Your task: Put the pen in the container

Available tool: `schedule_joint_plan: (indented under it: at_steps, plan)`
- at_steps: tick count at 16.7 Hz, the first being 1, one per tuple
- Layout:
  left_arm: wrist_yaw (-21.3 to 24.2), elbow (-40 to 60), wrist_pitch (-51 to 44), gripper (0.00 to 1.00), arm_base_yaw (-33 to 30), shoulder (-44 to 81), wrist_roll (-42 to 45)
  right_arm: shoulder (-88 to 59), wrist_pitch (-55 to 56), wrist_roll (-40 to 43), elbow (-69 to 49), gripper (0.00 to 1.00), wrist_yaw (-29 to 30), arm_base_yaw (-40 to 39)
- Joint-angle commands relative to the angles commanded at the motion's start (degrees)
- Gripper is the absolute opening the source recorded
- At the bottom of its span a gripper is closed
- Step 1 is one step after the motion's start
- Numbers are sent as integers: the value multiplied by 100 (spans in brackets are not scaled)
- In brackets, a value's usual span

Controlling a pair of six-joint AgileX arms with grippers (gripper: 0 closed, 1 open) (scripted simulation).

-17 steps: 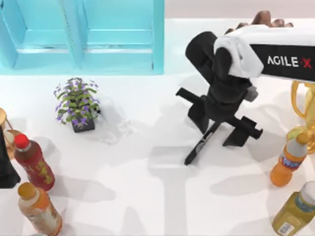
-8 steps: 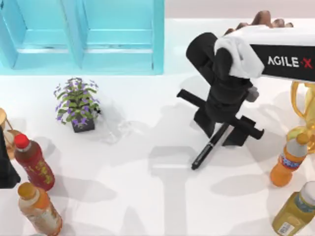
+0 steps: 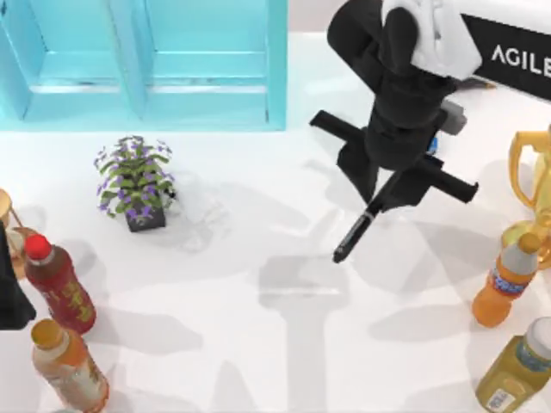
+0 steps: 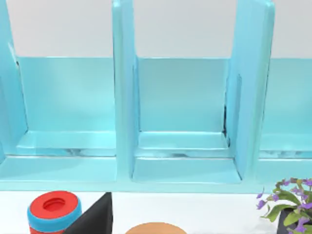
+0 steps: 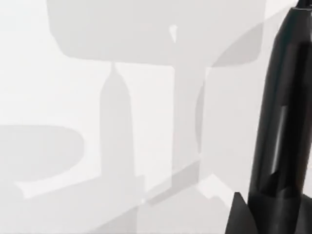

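The pen (image 3: pixel 357 231), slim and black, hangs tilted above the white table with its free end pointing toward the front left. My right gripper (image 3: pixel 385 188) is shut on its upper end, right of the table's middle. In the right wrist view the pen's glossy barrel (image 5: pixel 285 122) runs down past a dark fingertip (image 5: pixel 239 214), with its shadow on the table below. The container (image 3: pixel 215 86) is a light blue divided organizer at the back left; its open compartments (image 4: pixel 183 122) face the left wrist camera. My left arm (image 3: pixel 10 292) stays parked at the left edge.
A potted purple-flowered plant (image 3: pixel 133 182) stands in front of the container. Two bottles (image 3: pixel 58 284) (image 3: pixel 69 366) stand at the front left, two more (image 3: pixel 504 280) (image 3: pixel 516 370) at the front right. A golden trophy (image 3: pixel 534 181) is at the right edge.
My right gripper has risen and shifted toward the back, carrying the pen up off the table. The left arm has not moved.
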State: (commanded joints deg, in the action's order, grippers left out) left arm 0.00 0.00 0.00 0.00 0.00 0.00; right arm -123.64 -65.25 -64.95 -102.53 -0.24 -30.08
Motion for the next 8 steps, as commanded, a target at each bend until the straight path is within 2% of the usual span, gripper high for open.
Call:
schedule_joint_plan:
  at_steps: [3, 8]
  plan:
    - [0, 0, 0, 100, 0, 0, 0, 142, -434, 18, -365, 0, 21, 10]
    - [0, 0, 0, 100, 0, 0, 0, 136, -440, 11, -379, 0, 17, 4]
